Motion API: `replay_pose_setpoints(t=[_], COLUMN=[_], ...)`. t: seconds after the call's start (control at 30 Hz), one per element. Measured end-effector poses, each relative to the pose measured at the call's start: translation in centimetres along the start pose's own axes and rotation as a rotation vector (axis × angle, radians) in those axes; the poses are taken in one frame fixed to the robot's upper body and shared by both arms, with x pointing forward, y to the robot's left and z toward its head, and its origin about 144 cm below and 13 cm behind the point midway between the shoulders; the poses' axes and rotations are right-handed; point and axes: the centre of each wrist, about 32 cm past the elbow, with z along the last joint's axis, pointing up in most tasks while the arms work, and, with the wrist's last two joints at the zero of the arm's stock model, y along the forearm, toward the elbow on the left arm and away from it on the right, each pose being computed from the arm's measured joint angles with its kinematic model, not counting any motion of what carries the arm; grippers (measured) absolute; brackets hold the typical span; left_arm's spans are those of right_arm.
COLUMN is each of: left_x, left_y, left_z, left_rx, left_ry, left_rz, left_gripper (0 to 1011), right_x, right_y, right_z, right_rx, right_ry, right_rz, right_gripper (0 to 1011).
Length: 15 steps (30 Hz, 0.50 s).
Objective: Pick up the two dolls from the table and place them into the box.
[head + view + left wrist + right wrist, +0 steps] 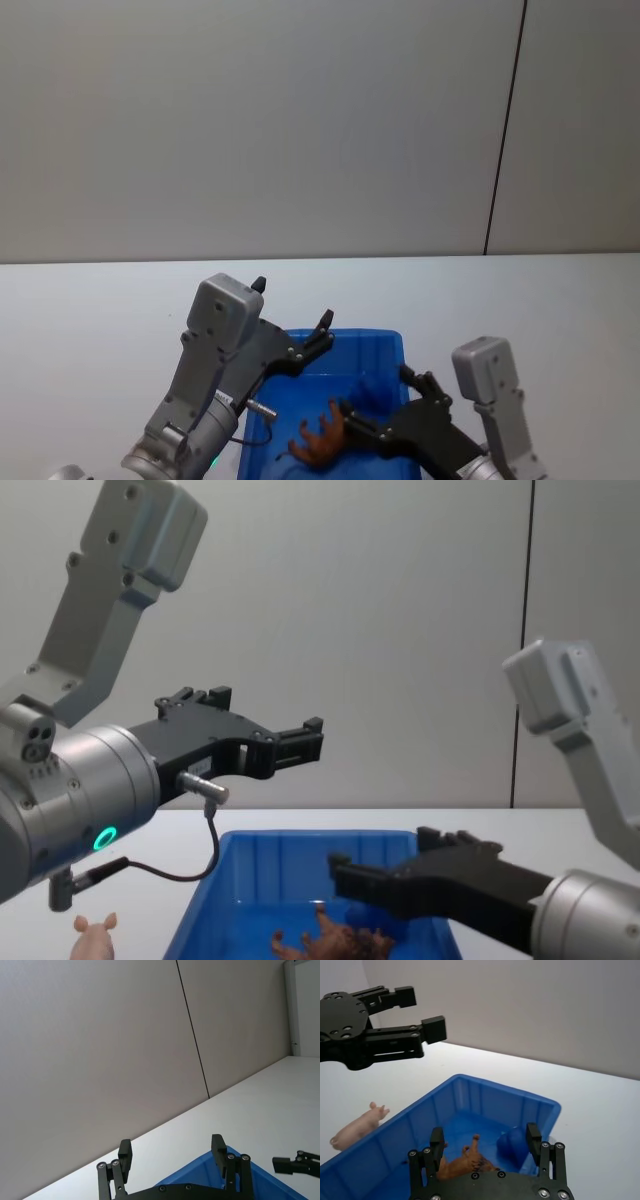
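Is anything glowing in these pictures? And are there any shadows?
Chest view: a small green ring light glows on the left arm. Right wrist view: the inside of the box is shaded deeper than its rim, around the brown doll. Head view: the wall is lit evenly, with no glare.

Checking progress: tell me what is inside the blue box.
A brown shaggy doll and a blue doll lie inside the box. The right gripper covers part of the brown one and the floor beneath it.
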Motion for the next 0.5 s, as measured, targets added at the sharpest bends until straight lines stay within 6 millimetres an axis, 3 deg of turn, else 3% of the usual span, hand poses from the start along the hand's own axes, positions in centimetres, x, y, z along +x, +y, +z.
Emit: replay_pose_setpoints(t=[0.5], left_x=[0.0], left_y=[0.0], left_z=[0.0], left_rx=[0.0], left_ry=[0.0], left_rz=[0.0], left_gripper=[1001], right_x=[0.4], right_y=[-2.8], right_z=[-0.2], right_rx=[0.057], right_ry=[-0.033], right_rz=[-0.173], right_gripper=[1001])
